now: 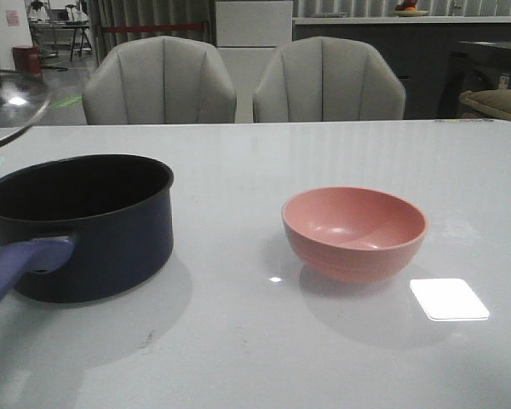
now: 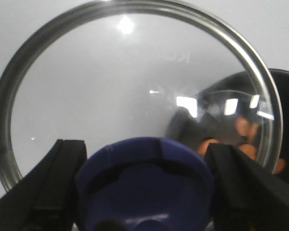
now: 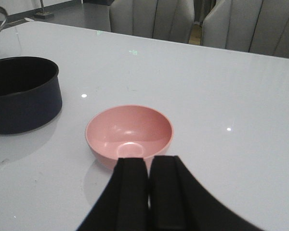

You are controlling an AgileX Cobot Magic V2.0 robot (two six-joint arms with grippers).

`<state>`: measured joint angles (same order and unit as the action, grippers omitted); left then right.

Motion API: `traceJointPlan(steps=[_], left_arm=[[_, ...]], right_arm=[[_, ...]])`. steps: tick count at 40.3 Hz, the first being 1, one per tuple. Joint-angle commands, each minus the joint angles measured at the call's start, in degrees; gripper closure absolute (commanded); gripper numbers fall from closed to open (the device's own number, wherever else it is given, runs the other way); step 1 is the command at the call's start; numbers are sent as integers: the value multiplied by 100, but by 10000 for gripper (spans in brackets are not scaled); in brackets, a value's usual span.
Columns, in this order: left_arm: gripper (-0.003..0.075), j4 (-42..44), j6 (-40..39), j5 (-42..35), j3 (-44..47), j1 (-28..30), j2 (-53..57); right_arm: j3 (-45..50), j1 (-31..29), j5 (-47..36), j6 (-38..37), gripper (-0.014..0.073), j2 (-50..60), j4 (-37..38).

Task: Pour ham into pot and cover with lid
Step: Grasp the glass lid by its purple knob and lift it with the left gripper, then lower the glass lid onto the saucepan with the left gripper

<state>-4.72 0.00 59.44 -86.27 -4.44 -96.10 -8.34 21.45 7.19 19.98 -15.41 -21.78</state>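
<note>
On the glossy white table (image 1: 324, 358), nearest the robot, the dark navy pot (image 1: 94, 230) sits to the left with its matte black inside open and its long blue-purple handle (image 1: 17, 264) pointing toward the near edge. To its right, well apart, stands the smooth pink round bowl (image 1: 354, 232), empty inside. The right gripper (image 3: 148, 192) hangs just on the near side of the bowl, its two black fingers slightly apart with nothing between them. Farther left and raised above the table, the left gripper (image 2: 144, 192) pinches the blue flared knob (image 2: 144, 183) of the lid (image 2: 111, 96), a round glass dome with a shiny metal rim; in the left wrist view, orange-pink ham (image 2: 245, 139) pieces show through the glass inside the pot. Beyond the table stand two ribbed grey chairs (image 1: 159, 81).
</note>
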Motion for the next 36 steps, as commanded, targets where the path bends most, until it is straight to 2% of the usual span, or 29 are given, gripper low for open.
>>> traceJointPlan(steps=[1, 5, 10, 19, 36], left_arm=[[504, -116, 0, -218, -272, -548, 233], [504, -116, 377, -218, -272, -1028, 109], [503, -116, 377, -194, -272, -1376, -110], [493, -104, 377, -9, -396, -1488, -398], [294, -112, 377, 659, -834, -1488, -912]], right_arm=[[-157, 8, -442, 28, 432, -42, -33], [-157, 8, -442, 28, 432, -42, -33], [-157, 8, -442, 28, 432, -42, -33], [-157, 8, -442, 28, 432, -42, -33], [-157, 8, -442, 28, 432, -42, -33]])
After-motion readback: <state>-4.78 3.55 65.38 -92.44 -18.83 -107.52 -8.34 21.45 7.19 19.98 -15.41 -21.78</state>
